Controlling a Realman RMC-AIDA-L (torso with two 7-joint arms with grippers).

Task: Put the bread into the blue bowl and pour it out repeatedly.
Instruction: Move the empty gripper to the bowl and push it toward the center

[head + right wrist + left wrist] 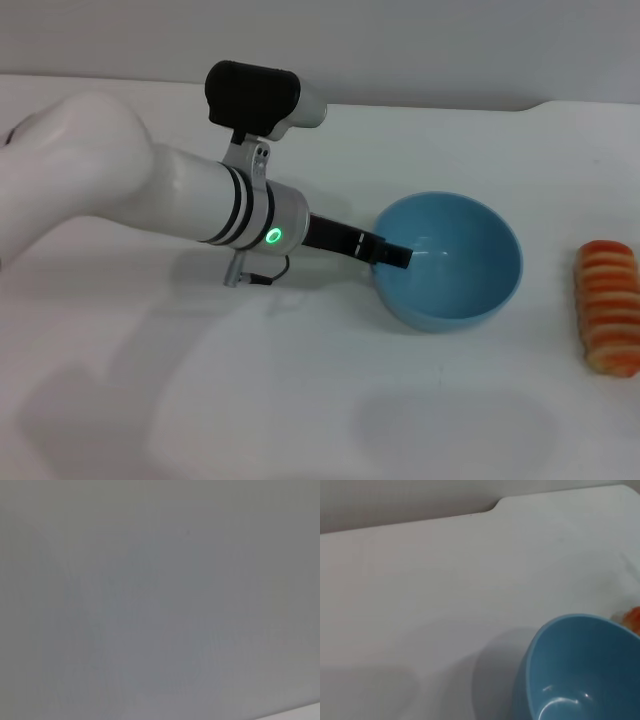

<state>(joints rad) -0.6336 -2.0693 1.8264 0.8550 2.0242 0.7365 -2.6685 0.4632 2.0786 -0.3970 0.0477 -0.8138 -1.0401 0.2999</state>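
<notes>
The blue bowl sits right of the table's middle, empty, and looks a little tilted. My left gripper reaches in from the left and is shut on the bowl's near-left rim, one dark finger inside the rim. The bowl also shows in the left wrist view. The bread lies on the table at the far right, striped orange-red and cream side up, apart from the bowl. A sliver of the bread shows past the bowl in the left wrist view. My right gripper is out of view.
The white table spreads around the bowl. Its back edge has a step near a grey wall. The right wrist view shows only a plain grey surface.
</notes>
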